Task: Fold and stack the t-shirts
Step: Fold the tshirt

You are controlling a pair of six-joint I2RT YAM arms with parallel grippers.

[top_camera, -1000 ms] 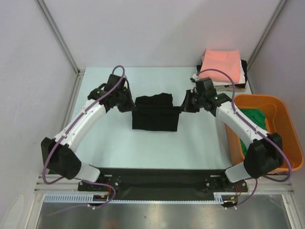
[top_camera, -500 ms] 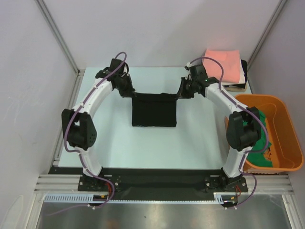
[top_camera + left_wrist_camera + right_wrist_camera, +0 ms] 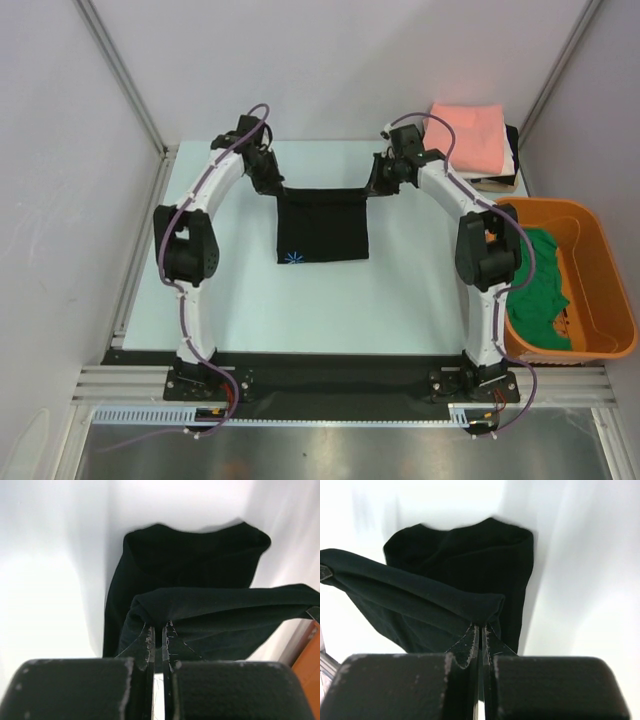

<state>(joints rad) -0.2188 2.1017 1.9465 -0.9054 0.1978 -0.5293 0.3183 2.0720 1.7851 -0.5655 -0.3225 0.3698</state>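
The black t-shirt (image 3: pixel 322 225) hangs between both grippers near the far edge of the table, its small blue-white starburst mark (image 3: pixel 293 257) showing at the lower left. My left gripper (image 3: pixel 272 186) is shut on its upper left corner, and the cloth fills the left wrist view (image 3: pixel 200 610). My right gripper (image 3: pixel 372 187) is shut on its upper right corner, and the cloth shows in the right wrist view (image 3: pixel 450 595). Folded salmon-pink (image 3: pixel 467 137), white and tan shirts are stacked at the far right. A green shirt (image 3: pixel 543 290) lies in the tub.
An orange plastic tub (image 3: pixel 590 225) stands at the right edge of the table (image 3: pixel 230 300). The stack of folded shirts sits just behind it. Grey walls and frame posts close in the table on the left, back and right.
Both grippers have moved toward the far edge, carrying the black shirt's top edge down and back. The shirt has turned over, so its starburst mark shows now.
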